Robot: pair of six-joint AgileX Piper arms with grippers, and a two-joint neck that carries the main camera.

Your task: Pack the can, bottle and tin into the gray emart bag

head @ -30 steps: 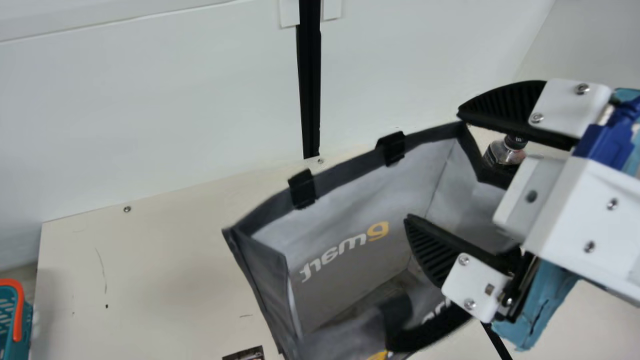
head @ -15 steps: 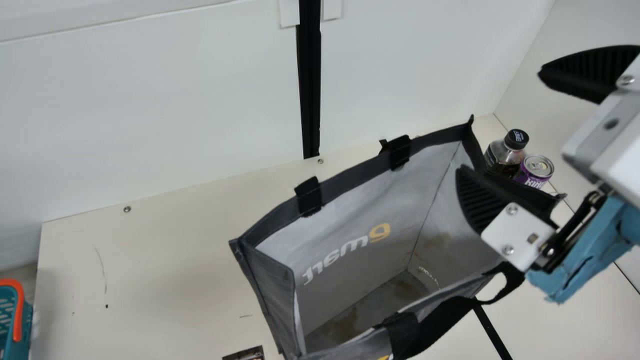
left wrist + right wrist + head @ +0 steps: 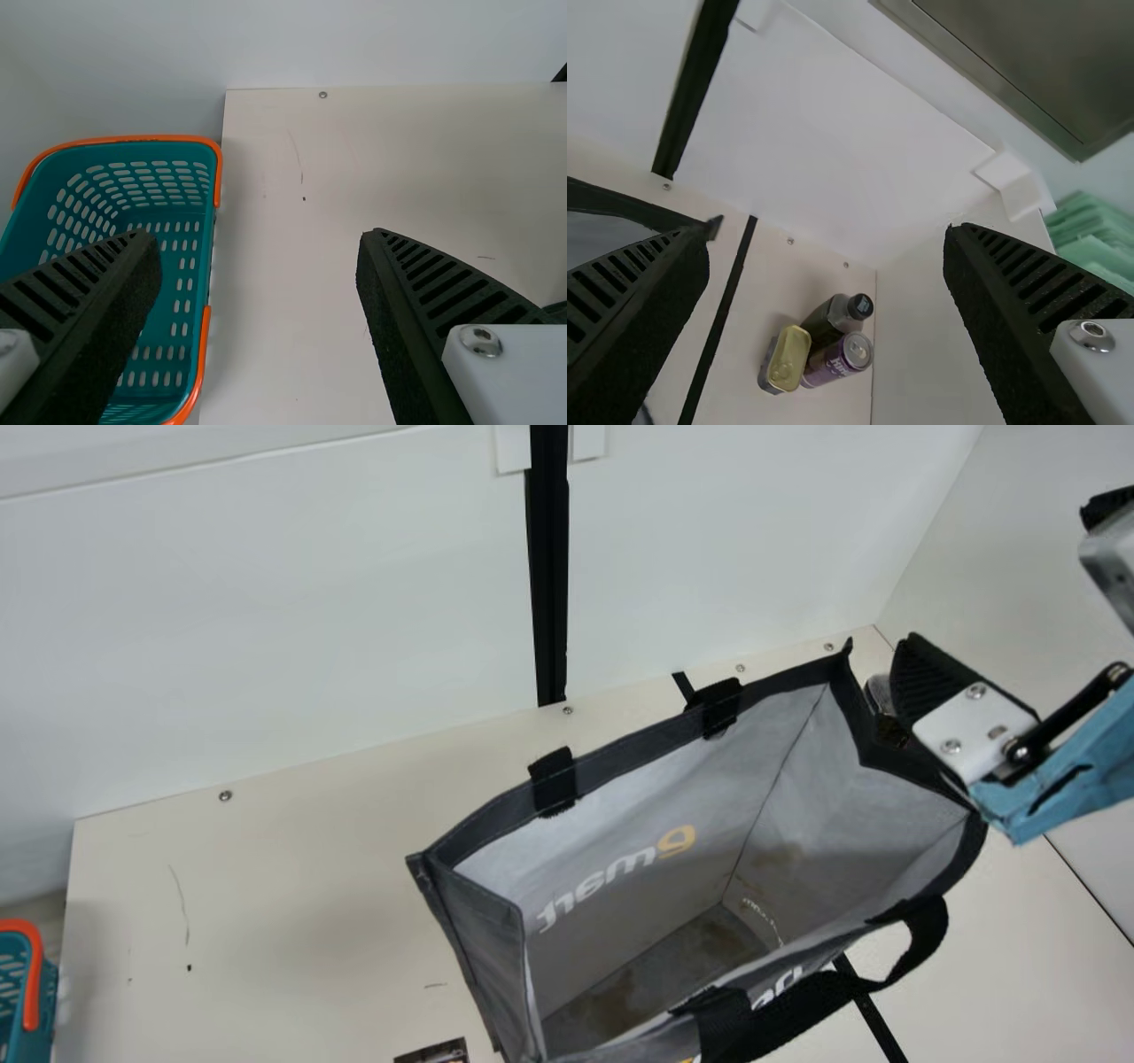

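Observation:
My right gripper point(image 3: 1001, 615) is at the main view's right edge, above the far right corner of the gray emart bag point(image 3: 620, 762), which stands upright with its mouth open. Part of the bottle point(image 3: 879, 693) shows behind that corner. In the right wrist view, my right gripper point(image 3: 828, 292) has its fingers wide apart with nothing between their pads; beyond them the bottle point(image 3: 824, 320), purple can point(image 3: 837, 359) and gold-topped tin point(image 3: 788, 357) stand close together. My left gripper point(image 3: 257, 292) in the left wrist view is open over bare table beside a basket.
A teal basket with orange handles point(image 3: 190, 292) stands at the table's left side. A small dark printed piece point(image 3: 434, 1052) lies near the main view's bottom edge. White walls point(image 3: 266, 602) rise behind the table and at its right.
My right gripper has moved right, away from over the bag's mouth. The bag's near handle and right rim have shifted and the mouth is less covered. The bottle and can are now mostly hidden.

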